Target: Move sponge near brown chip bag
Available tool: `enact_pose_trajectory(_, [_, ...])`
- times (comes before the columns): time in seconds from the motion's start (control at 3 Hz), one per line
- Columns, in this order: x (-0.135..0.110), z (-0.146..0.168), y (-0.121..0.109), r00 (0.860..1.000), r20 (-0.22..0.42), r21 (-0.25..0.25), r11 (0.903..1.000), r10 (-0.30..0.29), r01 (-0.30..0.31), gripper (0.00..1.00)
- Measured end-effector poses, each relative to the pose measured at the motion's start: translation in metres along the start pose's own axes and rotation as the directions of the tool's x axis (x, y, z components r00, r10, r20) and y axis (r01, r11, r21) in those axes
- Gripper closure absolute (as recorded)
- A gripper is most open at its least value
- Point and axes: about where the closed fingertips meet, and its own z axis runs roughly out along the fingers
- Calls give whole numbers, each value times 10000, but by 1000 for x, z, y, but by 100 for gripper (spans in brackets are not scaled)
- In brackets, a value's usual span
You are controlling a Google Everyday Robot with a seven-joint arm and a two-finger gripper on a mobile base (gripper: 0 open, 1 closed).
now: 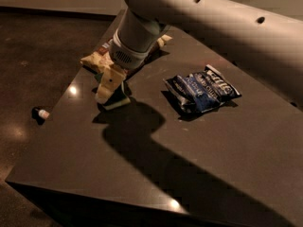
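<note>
My gripper (111,91) is at the left side of the dark table (142,174), pointing down, open over the sponge (120,100). The sponge shows a dark green top and a pale yellow edge, and is at or just above the tabletop. The brown chip bag (94,60) lies just behind the gripper at the table's far left edge. It is mostly hidden by my wrist, and another corner of it pokes out on the far side of the arm. One pale finger (105,85) stands in front of the sponge.
A smaller blue and white chip bag (202,92) lies right of centre on the table. My arm (213,27) spans the upper right and casts a broad shadow over the table's middle. A small dark object (40,113) lies on the floor to the left.
</note>
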Motion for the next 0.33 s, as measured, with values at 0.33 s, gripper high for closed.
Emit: enact_pose_trajectory(0.33, [0,0,0,10000,0,0,10000,0,0,0])
